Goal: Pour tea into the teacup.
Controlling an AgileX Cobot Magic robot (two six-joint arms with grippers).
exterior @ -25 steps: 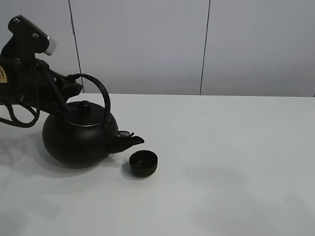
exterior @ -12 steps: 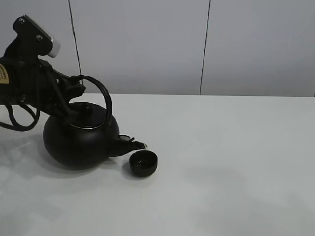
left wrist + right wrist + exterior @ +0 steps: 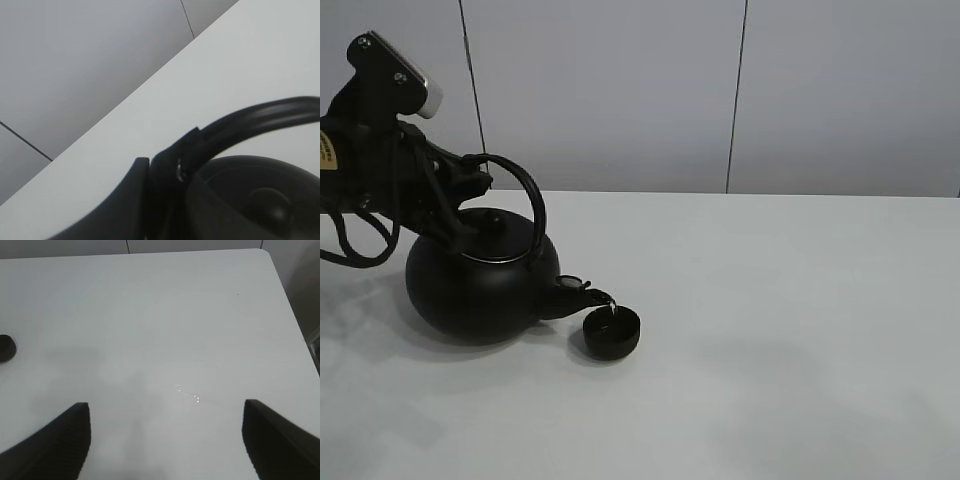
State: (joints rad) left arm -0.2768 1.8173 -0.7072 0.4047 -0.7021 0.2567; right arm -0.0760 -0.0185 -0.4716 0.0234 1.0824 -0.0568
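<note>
The big black kettle (image 3: 480, 285) is tilted forward on the left of the white table (image 3: 800, 300), its spout (image 3: 588, 292) just over the teacup (image 3: 611, 333). A thin bright stream of tea drops from the spout into the small black cup. My left gripper (image 3: 472, 176) is shut on the kettle's arched handle (image 3: 260, 117); the left wrist view shows the fingers (image 3: 150, 190) clamped on it above the lid. My right gripper (image 3: 165, 407) hangs open over bare table, nothing between its fingers (image 3: 65, 440), with the teacup (image 3: 6, 347) far off at the edge of its view.
A grey panelled wall (image 3: 620, 90) stands behind the table. The table's rounded corner and edge (image 3: 280, 285) show in the right wrist view. A small wet glint (image 3: 187, 391) lies on the tabletop near the right gripper.
The kettle has tipped further forward and its spout has dropped toward the teacup; a stream now falls into it. The right gripper has not moved.
</note>
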